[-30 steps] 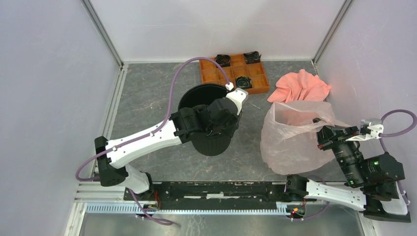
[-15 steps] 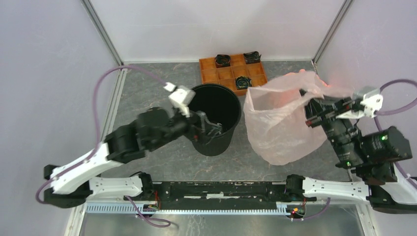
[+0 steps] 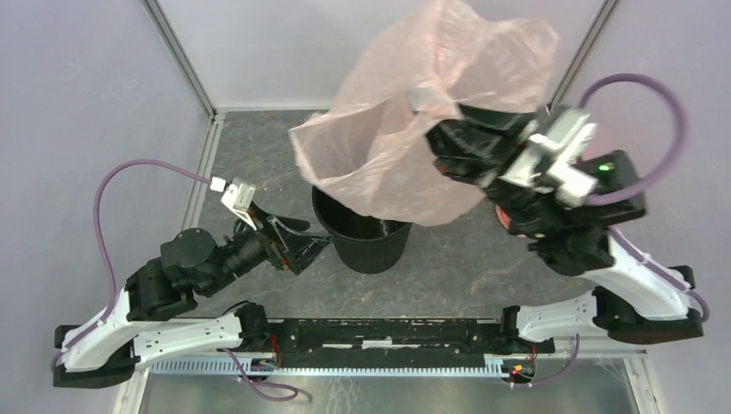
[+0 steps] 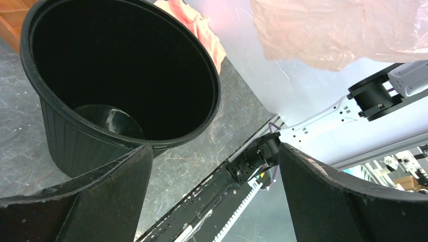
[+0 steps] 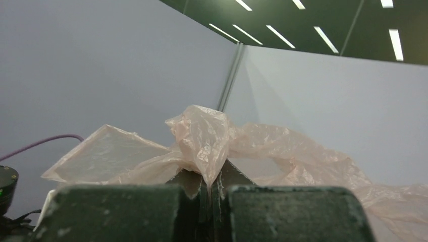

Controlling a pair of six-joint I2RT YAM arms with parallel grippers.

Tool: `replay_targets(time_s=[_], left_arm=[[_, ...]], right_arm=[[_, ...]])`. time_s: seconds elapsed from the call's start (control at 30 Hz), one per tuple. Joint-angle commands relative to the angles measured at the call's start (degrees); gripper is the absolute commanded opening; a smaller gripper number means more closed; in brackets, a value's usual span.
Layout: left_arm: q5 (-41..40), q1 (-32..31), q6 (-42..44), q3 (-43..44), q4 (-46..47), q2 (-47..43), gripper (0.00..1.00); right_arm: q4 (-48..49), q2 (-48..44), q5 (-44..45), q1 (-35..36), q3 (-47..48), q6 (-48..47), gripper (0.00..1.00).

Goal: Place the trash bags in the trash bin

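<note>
Jaws of right gripper point(image 5: 208, 187) clamp trash bag point(image 3: 414, 103) above trash bin point(image 3: 369, 246). Left gripper point(image 3: 303, 238) stands open, empty, left of bin.

Left arm point(image 3: 164, 289): base at the lower left of the overhead view. The links run up and to the right, well above the counter point(image 3: 259, 155), and the wrist sits left of centre. Left gripper point(image 3: 312, 236): points right, with the jaws spread fully apart and nothing between them. In the left wrist view its two fingers point(image 4: 101, 201) stand at the lower left and lower right corners of the frame.

Right arm point(image 3: 621, 276): base at the lower right. The links rise steeply and fold back towards the upper centre, with the wrist raised high. Right gripper point(image 5: 209, 177): points left, with the jaws pressed together and pinching a fold of the trash bag point(image 5: 202, 136).
</note>
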Motion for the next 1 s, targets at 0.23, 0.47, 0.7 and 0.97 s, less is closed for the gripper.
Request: replay_targets(time_s=[0.23, 0.47, 0.7, 0.97], left_arm=[[-1.94, -0.23, -8.32, -6.42, -4.4, -6.05, 1.0], [-10.67, -0.23, -14.03, -3.61, -15.27, -6.31, 0.98], [-20.15, -0.21, -12.98, 6.78, -21.38, 6.85, 0.95], [-33.88, -0.07, -1.01, 36.27, -31.0, 27.44, 0.85]], right_arm=[[5.73, -10.24, -9.48, -5.02, -26.32, -9.65, 0.0], [10.43, -28.71, -2.16, -5.82, -48.15, 0.86, 0.0], [7.2, -30.12, 1.74, -5.83, -50.66, 0.95, 0.0], [3.05, -34.74, 1.07, -5.84, -53.17, 2.48, 0.0]])
